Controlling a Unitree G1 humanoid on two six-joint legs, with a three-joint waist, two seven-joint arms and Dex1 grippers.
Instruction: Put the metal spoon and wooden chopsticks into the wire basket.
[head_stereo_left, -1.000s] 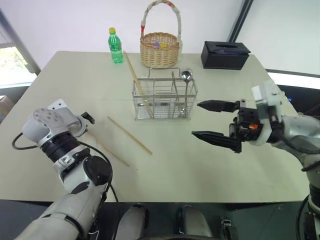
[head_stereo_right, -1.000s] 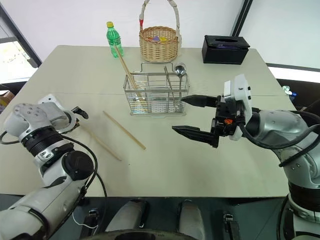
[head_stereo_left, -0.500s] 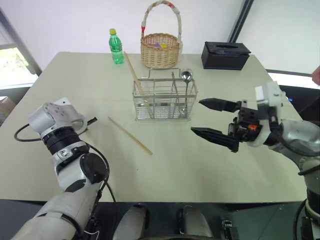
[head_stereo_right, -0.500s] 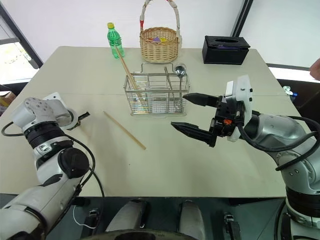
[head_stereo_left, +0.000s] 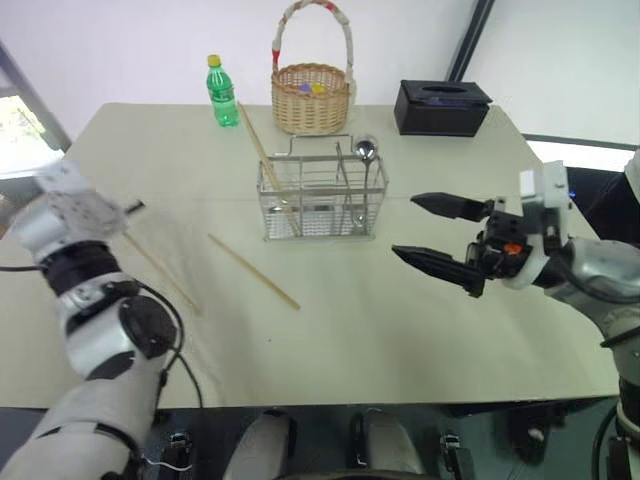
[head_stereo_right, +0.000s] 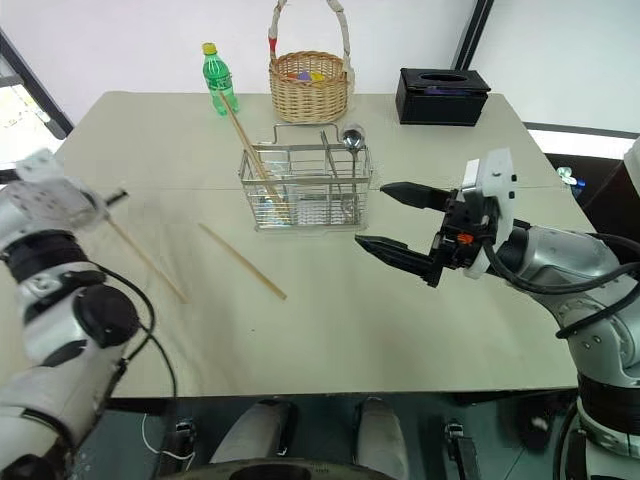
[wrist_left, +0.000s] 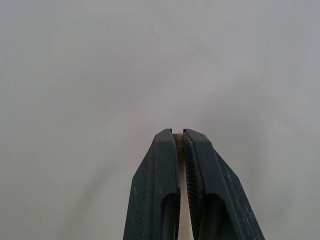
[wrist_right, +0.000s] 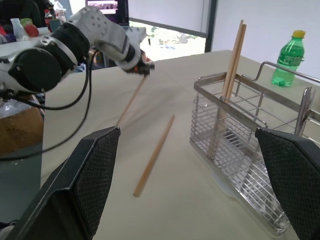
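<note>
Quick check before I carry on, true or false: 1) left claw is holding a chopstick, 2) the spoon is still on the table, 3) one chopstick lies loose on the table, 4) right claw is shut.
1) True: the left claw is shut on a chopstick.
2) False: the metal spoon stands in the wire basket.
3) True: one loose chopstick lies flat in front of the basket.
4) False: the right claw is open and empty.
</note>
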